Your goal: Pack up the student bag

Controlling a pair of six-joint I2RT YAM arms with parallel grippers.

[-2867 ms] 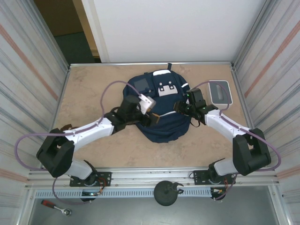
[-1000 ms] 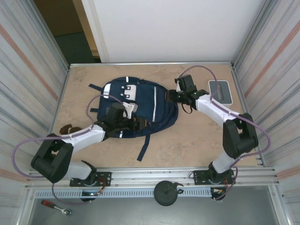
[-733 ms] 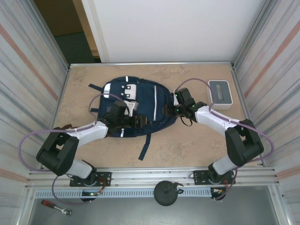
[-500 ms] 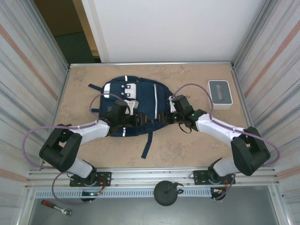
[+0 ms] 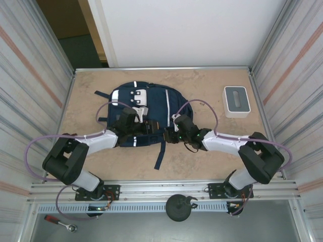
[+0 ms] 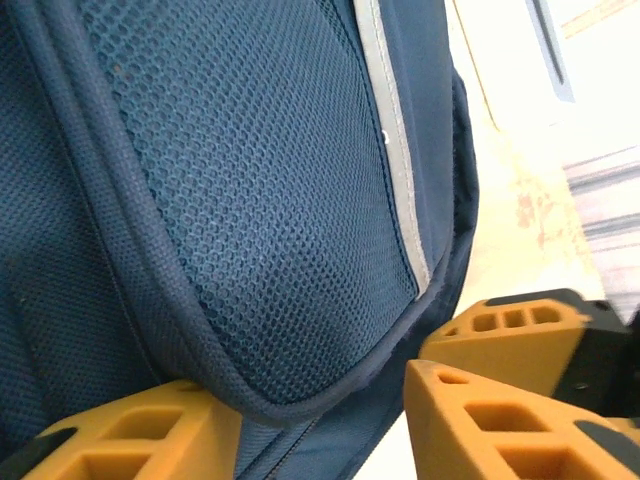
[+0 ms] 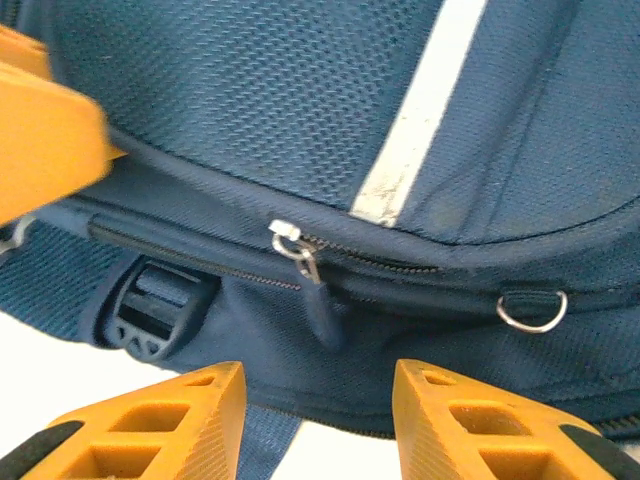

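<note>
The student bag [image 5: 151, 103] lies flat on the table, navy with white buckle patches and pale stripes. Both grippers meet at its near edge. My left gripper [image 5: 149, 130] [image 6: 320, 400] stands open: the bag's piped mesh edge [image 6: 250, 390] rests against its left finger [image 6: 130, 430], with a gap to the right one. To its right, my right gripper [image 5: 170, 136] [image 7: 320, 385] is open just in front of the bag's side. A zipper pull [image 7: 322, 310] hangs a little beyond its fingers, untouched. The right gripper's finger [image 6: 510, 325] shows in the left wrist view.
A small white-grey box [image 5: 236, 101] stands at the back right. A dark strap [image 5: 160, 156] trails from the bag toward the near edge. A black buckle [image 7: 150, 310] and a metal D-ring [image 7: 530, 310] sit on the bag's side. Metal walls [image 5: 35, 91] close in left and right.
The bag went from bunched up at centre to flat, further left. My right gripper swung from the bag's right side down to the bag's near edge. The left gripper stayed at that edge.
</note>
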